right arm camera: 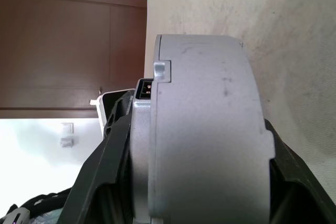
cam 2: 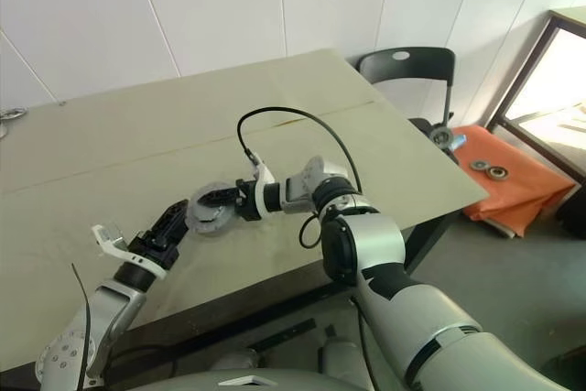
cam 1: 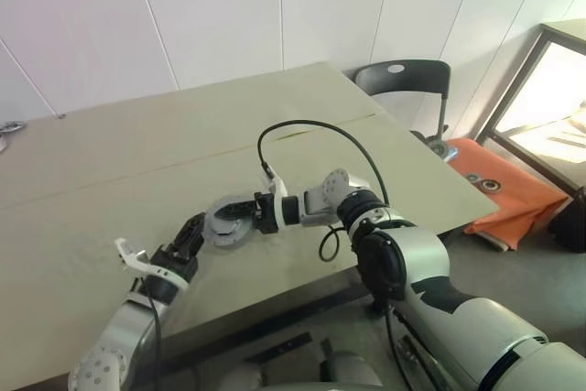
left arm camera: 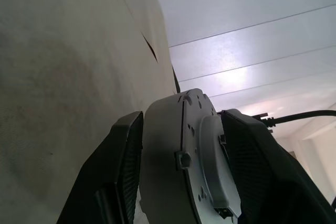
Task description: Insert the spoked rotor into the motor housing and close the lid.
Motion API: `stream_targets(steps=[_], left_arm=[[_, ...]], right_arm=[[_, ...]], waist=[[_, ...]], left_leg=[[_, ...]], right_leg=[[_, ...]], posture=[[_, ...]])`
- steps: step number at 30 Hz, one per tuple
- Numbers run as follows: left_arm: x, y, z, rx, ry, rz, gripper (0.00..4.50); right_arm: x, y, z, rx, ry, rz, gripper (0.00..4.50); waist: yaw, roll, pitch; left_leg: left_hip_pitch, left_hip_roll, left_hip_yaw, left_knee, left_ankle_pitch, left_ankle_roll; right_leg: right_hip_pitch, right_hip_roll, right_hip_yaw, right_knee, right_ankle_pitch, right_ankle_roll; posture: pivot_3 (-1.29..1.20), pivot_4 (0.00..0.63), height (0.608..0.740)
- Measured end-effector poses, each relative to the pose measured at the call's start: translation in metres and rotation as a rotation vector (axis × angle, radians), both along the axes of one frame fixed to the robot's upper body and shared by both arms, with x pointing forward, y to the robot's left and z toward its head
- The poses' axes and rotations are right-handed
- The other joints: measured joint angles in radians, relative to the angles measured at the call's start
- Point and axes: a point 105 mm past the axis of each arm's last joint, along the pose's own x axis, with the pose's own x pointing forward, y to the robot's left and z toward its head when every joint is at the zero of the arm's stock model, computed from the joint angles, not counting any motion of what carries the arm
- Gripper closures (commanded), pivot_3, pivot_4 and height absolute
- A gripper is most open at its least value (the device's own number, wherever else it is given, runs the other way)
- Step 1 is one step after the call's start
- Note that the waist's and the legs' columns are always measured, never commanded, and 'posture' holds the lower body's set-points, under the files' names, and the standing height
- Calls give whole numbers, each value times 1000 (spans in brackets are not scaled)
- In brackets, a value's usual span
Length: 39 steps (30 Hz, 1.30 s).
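Note:
The motor housing [cam 1: 222, 227] is a closed grey round casing held flat just above the tan table [cam 1: 137, 153]. My left gripper [cam 1: 196, 228] comes at it from the near left, and its black fingers [left arm camera: 123, 161] sit at the casing's rim. My right gripper [cam 1: 234, 216] reaches in from the right, pointing left. Its fingers [right arm camera: 113, 145] clamp the two flat faces of the housing [right arm camera: 205, 129]. Only my right gripper is shut on it. A flat grey lid plate [left arm camera: 212, 156] covers one face. The spoked rotor is hidden.
A black cable [cam 1: 311, 130] loops above my right wrist. Beyond the table's far right corner stands a dark chair [cam 1: 403, 80]. An orange mat [cam 1: 499, 185] with small round parts lies on the floor to the right. The table's front edge runs on the near side of my hands.

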Motion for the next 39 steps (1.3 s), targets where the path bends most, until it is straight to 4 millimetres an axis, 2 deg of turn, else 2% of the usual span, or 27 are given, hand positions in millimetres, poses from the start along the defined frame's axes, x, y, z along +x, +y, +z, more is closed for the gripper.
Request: stream_targets(steps=[2, 6, 7, 10, 14, 17, 20, 23, 31, 36, 39], left_arm=[[0, 0, -1, 41, 22, 17, 1416], [3, -3, 8, 95, 17, 43, 116], [5, -5, 12, 101, 5, 40, 53], [7, -12, 24, 78, -26, 22, 53], [6, -17, 25, 12, -22, 7, 53], [6, -16, 17, -18, 8, 6, 53], [5, -11, -2, -43, 64, 21, 53], [8, -7, -6, -57, 70, 34, 53], [21, -12, -4, -94, 55, 54, 53], [33, -22, 8, -113, 20, 16, 53], [37, -27, 4, -147, 13, -11, 53]], right_arm=[[0, 0, 0, 0, 0, 0, 2180], [0, 1, 0, 1, 0, 2, 2180], [-1, 1, 0, 1, 1, 3, 2180], [-1, 2, 0, 3, 1, 5, 2180], [1, -1, 0, 1, -1, -3, 2180], [1, -2, 0, -1, -3, -5, 2180], [1, -1, 0, -1, -4, -4, 2180], [0, 0, 0, 0, -3, 0, 2180], [0, 1, -1, -4, -4, 0, 2180], [1, 1, -1, -5, -11, -6, 2180], [3, -2, -1, -11, -18, -15, 2180]], waist=[[1, 0, 0], [3, 0, 0], [3, 0, 0], [3, 0, 0], [2, 0, 0], [1, 0, 0], [1, 0, 0], [0, 0, 0], [2, 0, 0], [4, -1, 0], [3, -1, 0]], left_leg=[[0, 0, 0, 0, 0, 0], [0, 0, 0, 0, 0, 0], [0, 0, 0, 1, 0, 0], [0, 0, 0, 0, 0, 0], [0, 0, 0, 0, 0, 0], [0, 0, 0, 0, 0, 0], [0, 0, 0, 0, 0, 0], [0, 0, 0, 0, 0, 0], [0, 0, 0, 0, 0, 0], [0, -1, 0, 1, 0, 0], [0, -1, 0, 1, 0, 0]], right_leg=[[0, 0, 0, 0, 0, 0], [0, 0, 0, 0, 0, 0], [1, 0, 0, 0, 0, 0], [1, 0, 0, 0, 0, 0], [0, 0, 0, 0, 0, 0], [0, 0, 0, 0, 0, 0], [0, 0, 0, 0, 0, 0], [0, 0, 0, 0, 0, 0], [0, 0, 0, 0, 0, 0], [1, 0, 0, 0, 0, 0], [0, 0, 0, 0, 0, 0]], posture=[[0, 0, 740], [0, 0, 740], [0, 0, 740], [0, 0, 740], [0, 0, 740], [0, 0, 740], [0, 0, 740], [0, 0, 740], [0, 0, 740], [0, 0, 740], [0, 0, 740]])
